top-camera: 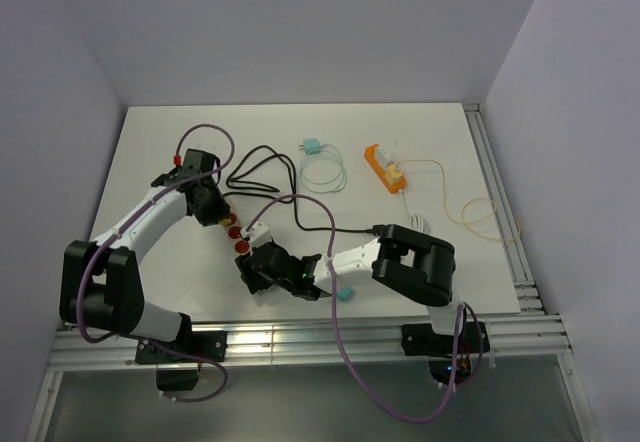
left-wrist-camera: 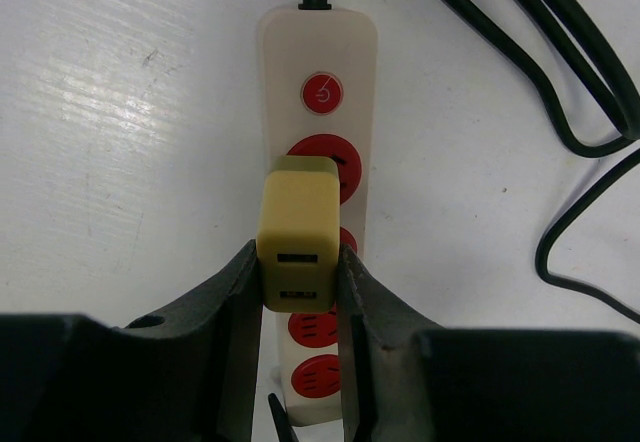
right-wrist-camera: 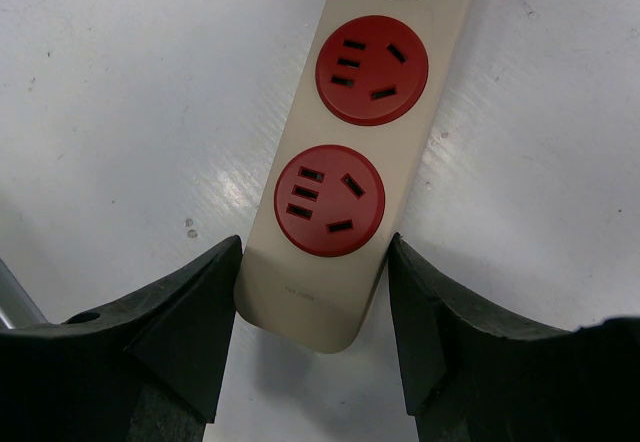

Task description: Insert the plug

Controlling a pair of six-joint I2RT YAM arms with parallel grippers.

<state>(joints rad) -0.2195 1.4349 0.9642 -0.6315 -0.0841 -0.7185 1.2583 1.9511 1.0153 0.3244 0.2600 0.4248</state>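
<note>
A yellow plug block with two slots on its top face sits between the fingers of my left gripper, which is shut on it. It stands over the cream power strip with red sockets, covering part of the strip below the red switch. Its prongs are hidden. My right gripper is shut on the strip's free end, one finger against each side. From above, the left gripper and right gripper face each other along the strip.
The strip's black cable loops toward the table's back. A teal plug with a coiled white cord and an orange strip with a thin yellow cord lie farther back and to the right. A metal rail lines the right edge.
</note>
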